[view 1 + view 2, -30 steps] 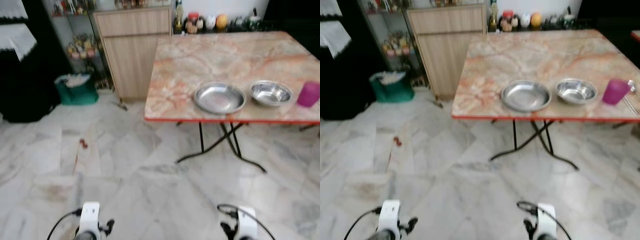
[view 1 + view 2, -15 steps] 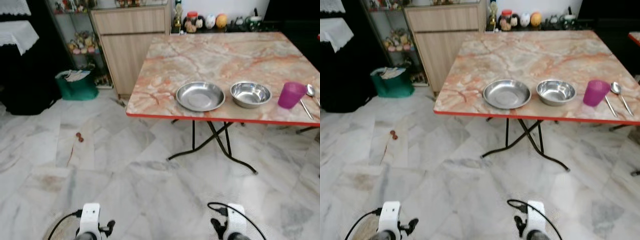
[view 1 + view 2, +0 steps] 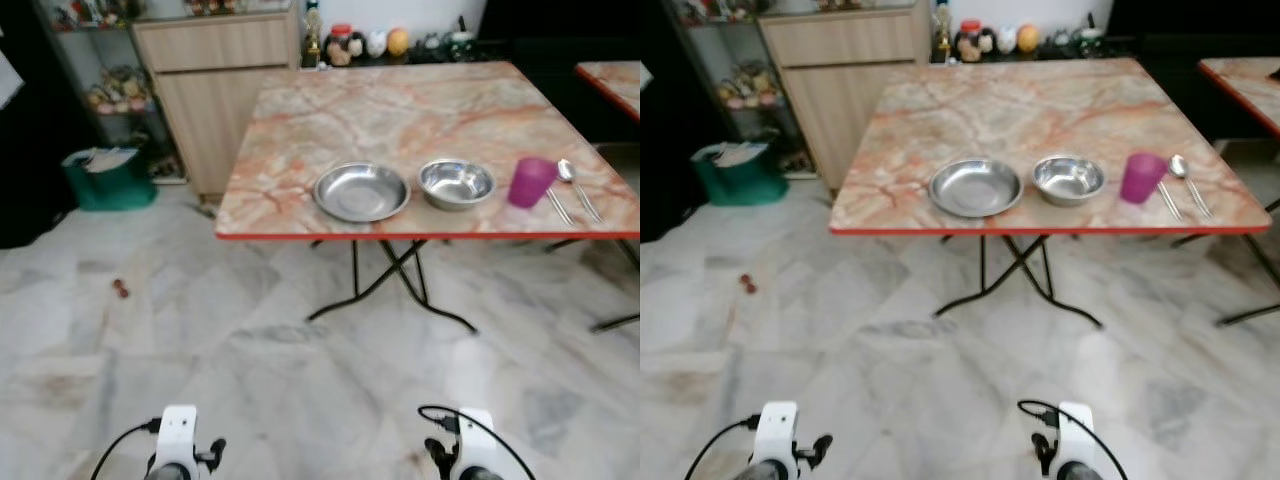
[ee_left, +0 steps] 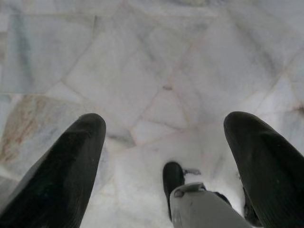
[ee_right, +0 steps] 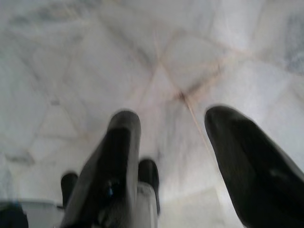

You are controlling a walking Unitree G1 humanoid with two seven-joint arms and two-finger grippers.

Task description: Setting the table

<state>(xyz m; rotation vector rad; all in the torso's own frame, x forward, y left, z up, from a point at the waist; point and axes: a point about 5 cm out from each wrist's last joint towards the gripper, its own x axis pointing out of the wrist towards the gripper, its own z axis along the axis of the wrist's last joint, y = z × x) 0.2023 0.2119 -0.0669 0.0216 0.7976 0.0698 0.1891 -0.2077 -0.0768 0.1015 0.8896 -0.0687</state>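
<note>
Counts, as seen from the head views:

One marble-patterned folding table with a red edge (image 3: 990,110) is standing ahead; the corner of a second like it (image 3: 1240,85) is showing at the right.

On the near table are sitting:
- one wide shallow steel plate (image 3: 975,187)
- one smaller, deeper steel bowl (image 3: 1068,178)
- one magenta plastic cup (image 3: 1141,177)
- two pieces of steel cutlery, one a spoon (image 3: 1180,170), the other (image 3: 1167,199) too small to tell.

One light wooden cabinet (image 3: 845,75) and one green bin (image 3: 732,172) are standing beyond.
</note>
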